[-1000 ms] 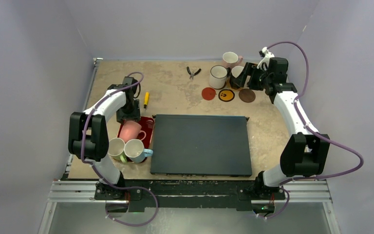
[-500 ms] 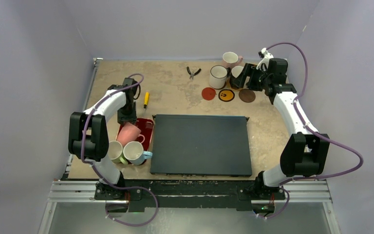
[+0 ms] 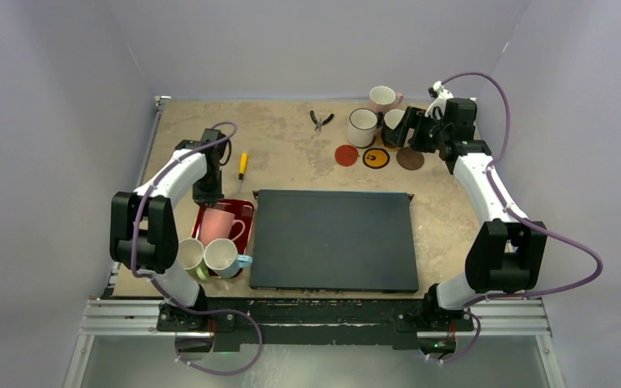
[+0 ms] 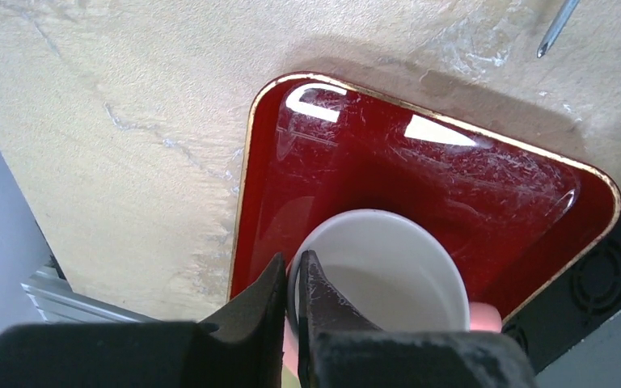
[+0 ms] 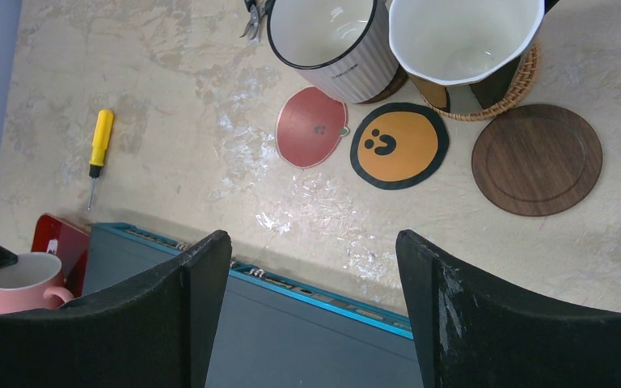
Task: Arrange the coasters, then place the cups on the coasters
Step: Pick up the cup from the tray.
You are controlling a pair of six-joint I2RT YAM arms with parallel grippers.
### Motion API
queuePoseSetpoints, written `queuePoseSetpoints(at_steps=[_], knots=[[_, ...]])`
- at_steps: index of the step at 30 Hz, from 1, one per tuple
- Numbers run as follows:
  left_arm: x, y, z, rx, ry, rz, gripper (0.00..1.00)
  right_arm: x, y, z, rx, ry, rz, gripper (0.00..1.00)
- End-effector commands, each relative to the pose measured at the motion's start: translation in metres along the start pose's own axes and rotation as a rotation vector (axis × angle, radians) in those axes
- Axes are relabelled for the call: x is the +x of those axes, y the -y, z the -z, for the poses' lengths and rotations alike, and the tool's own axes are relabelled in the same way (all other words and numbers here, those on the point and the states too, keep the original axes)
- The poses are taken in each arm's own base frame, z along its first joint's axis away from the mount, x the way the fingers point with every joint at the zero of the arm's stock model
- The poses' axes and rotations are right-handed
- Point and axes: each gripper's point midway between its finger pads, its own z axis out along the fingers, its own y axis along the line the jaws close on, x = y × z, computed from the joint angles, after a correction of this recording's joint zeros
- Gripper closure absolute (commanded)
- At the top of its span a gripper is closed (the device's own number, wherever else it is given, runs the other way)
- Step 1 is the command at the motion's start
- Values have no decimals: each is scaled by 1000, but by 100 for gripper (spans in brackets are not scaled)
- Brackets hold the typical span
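The left gripper (image 4: 291,271) is pinched tight on the rim of the salmon pink mug (image 4: 388,271), which lies on its side in the red tray (image 4: 453,186) on the left of the table. Over at the far right, the right gripper (image 5: 314,246) hangs with its jaws wide apart and holds nothing. Beneath it the red coaster (image 5: 310,127), the yellow smiley coaster (image 5: 399,145) and the dark wooden coaster (image 5: 537,159) lie in a row.

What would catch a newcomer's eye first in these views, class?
The big dark flat case fills the middle of the table. Beside it, on the red tray, the left gripper pinches the rim of a pink mug. At the far right, three bare coasters, red, yellow and brown, lie in a row near the open right gripper.
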Motion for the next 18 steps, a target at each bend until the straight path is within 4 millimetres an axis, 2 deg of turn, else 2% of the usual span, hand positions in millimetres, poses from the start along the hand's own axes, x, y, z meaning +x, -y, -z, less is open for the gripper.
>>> queuePoseSetpoints(at_steps=[1,6,12,15,18], knots=[[-9,-10,27,-4,72,43,100,-10,-10,9,-28,39,28,22],[-12,-15,42,10,166,130,100,-11,-10,10,-25,40,31,22],[5,-18,45,28,193,183,100,-10,-10,10,-24,39,32,22],[5,-15,52,78,266,242,100,-12,-11,11,-24,45,33,22],[13,-11,52,107,259,269,100,-11,-10,11,-23,47,32,22]])
